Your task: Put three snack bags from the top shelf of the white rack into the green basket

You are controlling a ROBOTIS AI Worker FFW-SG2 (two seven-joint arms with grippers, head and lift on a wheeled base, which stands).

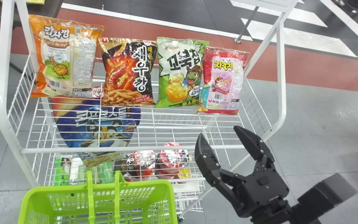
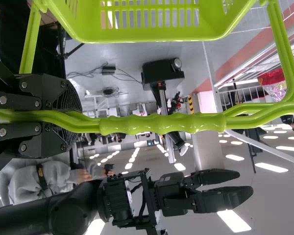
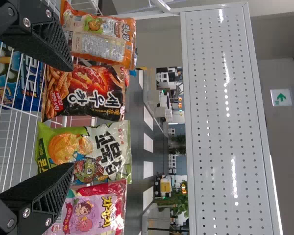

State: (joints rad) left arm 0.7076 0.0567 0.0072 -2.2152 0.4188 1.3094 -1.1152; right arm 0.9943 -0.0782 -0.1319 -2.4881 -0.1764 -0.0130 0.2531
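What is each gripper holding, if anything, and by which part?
The left gripper holds the green basket by its handle, beside the wavy grip. The right gripper is open and holds nothing.

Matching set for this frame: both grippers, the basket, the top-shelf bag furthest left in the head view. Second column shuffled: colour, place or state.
1. Left gripper
2. Right gripper
3. Basket
4. Leftmost bag

A. Mostly orange and cream, standing on the top shelf
B. Clamped on a green handle
C. In front of the white rack
D. Open, with nothing between its fingers

Pairs: 1-B, 2-D, 3-C, 4-A
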